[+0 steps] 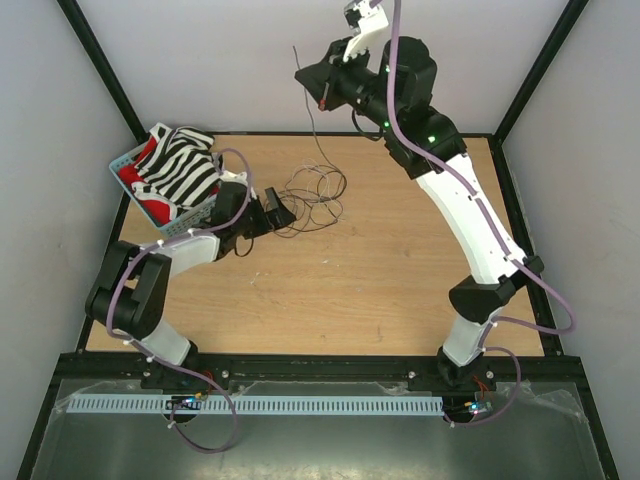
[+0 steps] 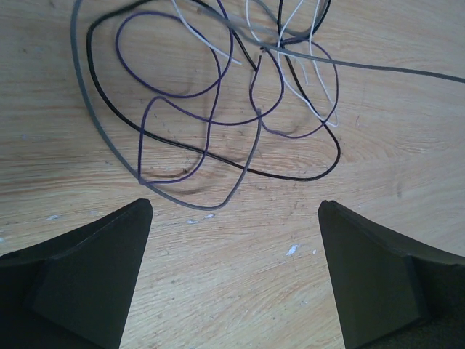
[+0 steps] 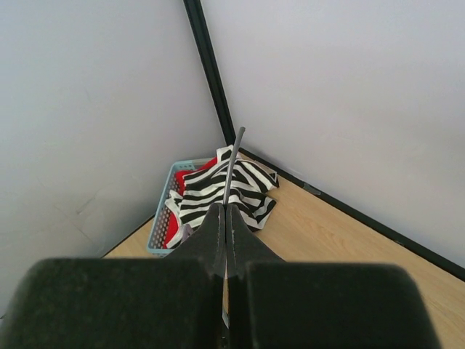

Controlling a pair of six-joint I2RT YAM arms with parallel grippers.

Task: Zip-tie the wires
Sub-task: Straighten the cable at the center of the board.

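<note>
The wires [image 1: 312, 195] lie in a loose tangle on the wooden table, towards the back and left of centre. My left gripper [image 1: 278, 213] moves low above the table at the tangle's left edge. In the left wrist view it [image 2: 236, 207] stands open, with bare wood between its fingers and the purple, black, grey and white loops of the wires [image 2: 200, 208] just beyond the tips. My right gripper [image 1: 300, 72] is raised high at the back, shut on a thin grey strand [image 3: 232, 160] that sticks straight out past its tips [image 3: 225, 207]. A thin strand [image 1: 312, 125] hangs from it down to the tangle.
A blue basket [image 1: 125, 165] with a black-and-white striped cloth [image 1: 185, 170] and red fabric sits in the back left corner. It also shows in the right wrist view [image 3: 161, 218]. White walls and black frame posts close in the table.
</note>
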